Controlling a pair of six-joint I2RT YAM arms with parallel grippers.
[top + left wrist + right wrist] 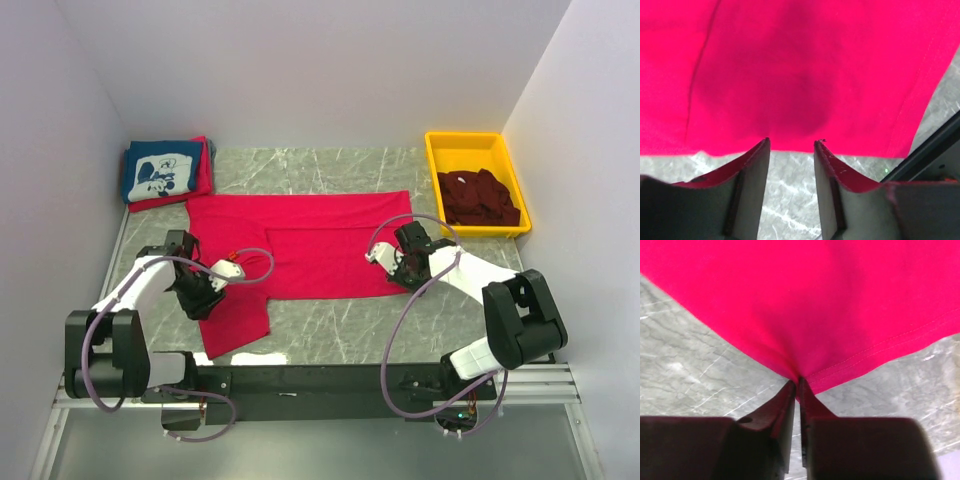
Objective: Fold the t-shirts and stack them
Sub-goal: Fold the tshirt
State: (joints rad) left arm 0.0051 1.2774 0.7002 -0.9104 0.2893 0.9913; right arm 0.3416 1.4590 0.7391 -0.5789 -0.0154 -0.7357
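Observation:
A bright red t-shirt (320, 240) lies in the middle of the table with its far side folded over. My right gripper (404, 272) is at its near right corner; in the right wrist view its jaws (799, 381) are shut on the hemmed edge of the red cloth (840, 305). My left gripper (208, 298) is by the near left sleeve. It stands open (791, 142), fingertips at the edge of the red cloth (805, 70) and bare marble between them. A folded navy t-shirt with a white graphic (160, 170) rests on a folded red one (204, 175) at the back left.
A yellow bin (462, 146) at the back right holds crumpled dark maroon t-shirts (480, 198). White walls close in the left, back and right sides. The black base rail (320, 380) runs along the near edge.

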